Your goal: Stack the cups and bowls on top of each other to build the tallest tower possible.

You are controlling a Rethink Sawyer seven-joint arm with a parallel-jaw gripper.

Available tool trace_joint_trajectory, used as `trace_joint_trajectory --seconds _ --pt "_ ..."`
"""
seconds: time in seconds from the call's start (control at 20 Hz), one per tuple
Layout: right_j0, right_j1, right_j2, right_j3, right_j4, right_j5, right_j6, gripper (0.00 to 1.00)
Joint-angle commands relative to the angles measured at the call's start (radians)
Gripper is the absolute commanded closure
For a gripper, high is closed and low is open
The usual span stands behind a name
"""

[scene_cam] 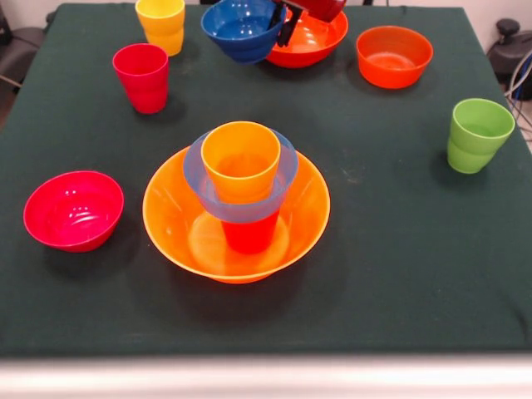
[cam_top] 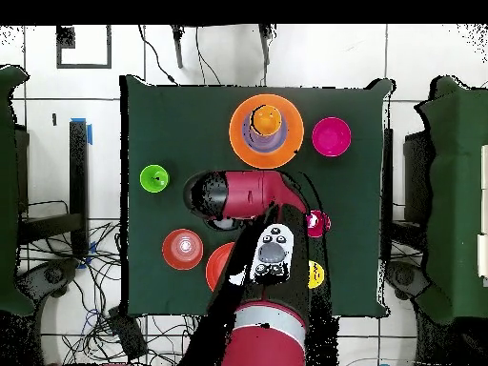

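Four tiers stacked mid-table: large orange bowl (scene_cam: 174, 218), red-orange cup (scene_cam: 248, 234), light blue bowl (scene_cam: 196, 172), orange cup (scene_cam: 240, 160); widest lowest, likely for stability; gripper (scene_cam: 283, 23) clamped on dark blue bowl (scene_cam: 241, 29) rim, lifted at far edge, presumably next tier.

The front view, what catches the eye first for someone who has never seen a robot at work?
First, the tower at the table's middle: an orange cup on a light blue bowl over a red cup, all in the big orange bowl. Next, at the top edge, the claw grips the rim of a dark blue bowl, lifted and tilted. A green cup stands alone at the picture's right.
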Motion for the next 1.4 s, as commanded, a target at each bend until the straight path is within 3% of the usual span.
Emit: trace_joint_trajectory --seconds 0.05,0.85,1.4 --pt "0.01 -0.009 0.073 -0.116 -0.014 0.13 -0.003 1.0" --pt "0.004 0.004 0.091 -0.265 -0.029 0.267 -0.047 1.0" --pt "-0.002 0.053 0.099 -0.366 -0.04 0.29 -0.063 1.0"
